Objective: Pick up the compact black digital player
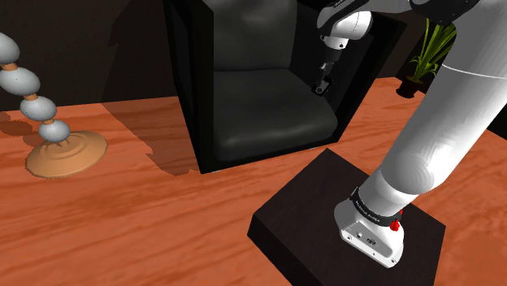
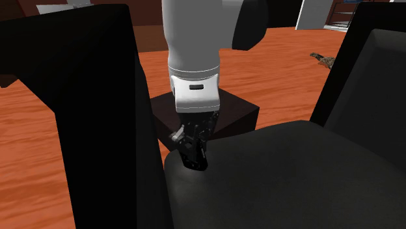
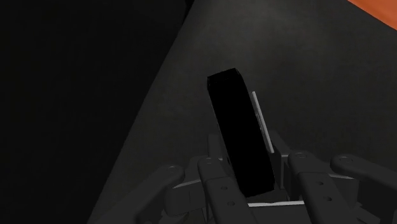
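One compact black player (image 3: 236, 127) sits between the two fingers of my gripper (image 3: 248, 162), and I have them clamped on its lower end, one finger on each long side. One pale grey strip runs along the player's edge next to one finger. Its far end points away from my hand over the dark seat cushion of one armchair (image 3: 305, 76); I cannot tell whether that end touches the cushion.

In the shoulder view, my gripper (image 1: 324, 81) hangs over the seat of the armchair (image 1: 268, 106), close to the armrest on that view's right. One black stand (image 1: 309, 203) carries my arm, just beside the chair's front corner, on a reddish wood floor (image 1: 122, 219).

In the second exterior view, my gripper (image 2: 195, 156) points down at the edge of the seat cushion (image 2: 293, 169), with the stand (image 2: 237, 110) directly behind it.

Other items, shoulder view:
- One beaded column (image 1: 32, 97), four grey rounded segments visible, on one round tan base, at the left, well apart from the chair.
- One potted plant (image 1: 426, 53), at the upper right.
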`<state>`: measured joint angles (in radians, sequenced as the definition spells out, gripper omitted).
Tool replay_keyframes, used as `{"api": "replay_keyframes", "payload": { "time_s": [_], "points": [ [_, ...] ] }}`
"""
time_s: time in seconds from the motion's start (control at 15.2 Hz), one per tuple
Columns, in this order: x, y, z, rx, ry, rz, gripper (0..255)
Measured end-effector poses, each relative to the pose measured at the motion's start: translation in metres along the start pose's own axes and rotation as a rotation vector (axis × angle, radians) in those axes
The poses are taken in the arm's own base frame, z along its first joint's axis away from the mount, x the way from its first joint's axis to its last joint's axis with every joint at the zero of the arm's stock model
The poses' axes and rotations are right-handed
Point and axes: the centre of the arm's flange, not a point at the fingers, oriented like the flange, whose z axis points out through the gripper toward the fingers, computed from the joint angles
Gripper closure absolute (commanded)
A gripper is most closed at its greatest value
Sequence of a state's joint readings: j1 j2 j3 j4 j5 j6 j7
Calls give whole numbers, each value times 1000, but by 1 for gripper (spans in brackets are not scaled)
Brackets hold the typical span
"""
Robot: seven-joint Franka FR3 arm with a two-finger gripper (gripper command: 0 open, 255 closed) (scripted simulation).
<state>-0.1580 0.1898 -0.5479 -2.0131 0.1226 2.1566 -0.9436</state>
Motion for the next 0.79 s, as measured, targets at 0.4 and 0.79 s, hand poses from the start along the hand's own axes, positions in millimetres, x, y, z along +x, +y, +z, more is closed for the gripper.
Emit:
{"api": "replay_keyframes", "payload": {
  "time_s": [0.4, 0.79],
  "points": [
    [0, -1, -15, 2, -2, 0, 255],
    [-1, -1, -47, 2, -2, 0, 255]
  ]
}}
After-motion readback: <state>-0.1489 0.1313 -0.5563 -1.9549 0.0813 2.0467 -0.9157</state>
